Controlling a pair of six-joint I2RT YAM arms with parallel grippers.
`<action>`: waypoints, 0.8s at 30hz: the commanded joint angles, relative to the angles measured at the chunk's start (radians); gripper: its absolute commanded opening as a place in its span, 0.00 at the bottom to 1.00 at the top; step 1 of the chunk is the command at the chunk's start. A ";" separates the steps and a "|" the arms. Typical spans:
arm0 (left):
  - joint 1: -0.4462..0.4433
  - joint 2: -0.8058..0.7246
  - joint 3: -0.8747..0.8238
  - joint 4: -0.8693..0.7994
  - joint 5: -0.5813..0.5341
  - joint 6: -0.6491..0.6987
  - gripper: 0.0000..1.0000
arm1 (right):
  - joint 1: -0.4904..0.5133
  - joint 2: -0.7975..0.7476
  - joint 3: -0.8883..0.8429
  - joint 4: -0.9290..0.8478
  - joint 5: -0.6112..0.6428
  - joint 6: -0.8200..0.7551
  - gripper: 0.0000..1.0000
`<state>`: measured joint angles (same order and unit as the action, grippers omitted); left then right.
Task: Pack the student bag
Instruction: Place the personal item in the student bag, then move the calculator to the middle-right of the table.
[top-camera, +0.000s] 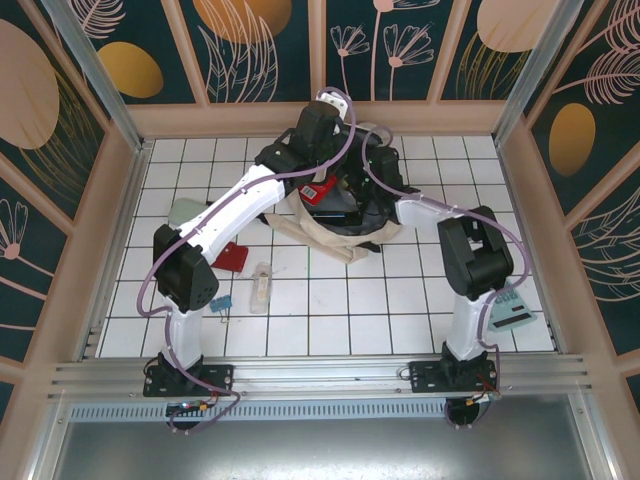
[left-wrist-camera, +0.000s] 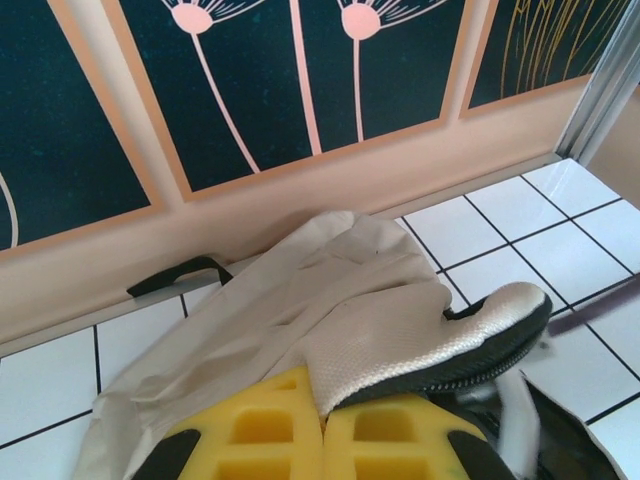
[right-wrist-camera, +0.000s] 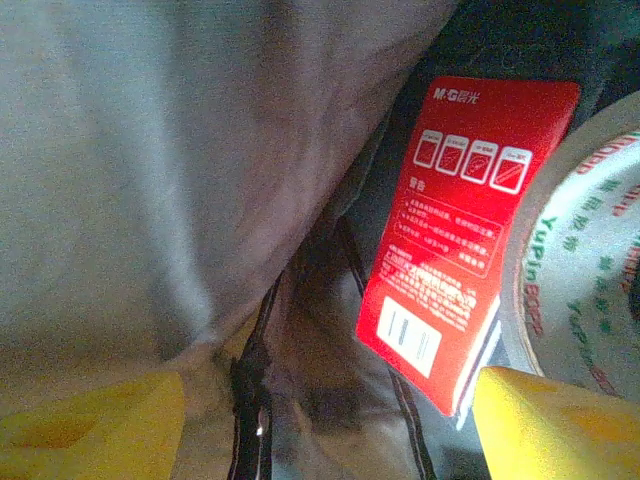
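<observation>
The student bag (top-camera: 345, 232), cream-beige with a black zipper, lies at the back middle of the tiled table with its mouth held open. My left gripper (left-wrist-camera: 325, 405) is shut on the bag's cream flap (left-wrist-camera: 400, 330) and lifts it toward the back wall; in the top view it (top-camera: 312, 140) sits over the bag's far side. My right gripper (right-wrist-camera: 320, 440) is open inside the bag (right-wrist-camera: 150, 170), its yellow fingers wide apart. A red stationery packet (right-wrist-camera: 455, 240) leans beside the right finger, next to a roll of tape (right-wrist-camera: 590, 260). The red packet (top-camera: 322, 190) shows in the bag's mouth.
Loose on the tiles left of the bag are a red item (top-camera: 232, 257), a clear plastic packet (top-camera: 260, 283), a small blue thing (top-camera: 222, 300) and a grey-green flat object (top-camera: 185, 212). A teal calculator (top-camera: 510, 308) lies at the right. Wooden walls (top-camera: 330, 115) ring the table.
</observation>
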<state>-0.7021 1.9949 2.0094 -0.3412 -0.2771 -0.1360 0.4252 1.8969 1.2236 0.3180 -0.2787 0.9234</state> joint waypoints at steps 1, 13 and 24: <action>0.003 0.003 0.058 0.061 -0.049 -0.002 0.00 | 0.021 -0.116 -0.051 -0.033 0.045 -0.094 0.77; 0.003 0.018 0.060 0.055 -0.086 0.002 0.00 | 0.048 -0.413 -0.310 -0.144 0.070 -0.232 0.96; 0.005 0.017 0.058 0.053 -0.110 0.017 0.00 | 0.168 -0.693 -0.528 -0.202 0.252 -0.410 0.99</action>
<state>-0.7021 2.0117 2.0274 -0.3420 -0.3531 -0.1314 0.5907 1.2442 0.7231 0.1284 -0.1036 0.5907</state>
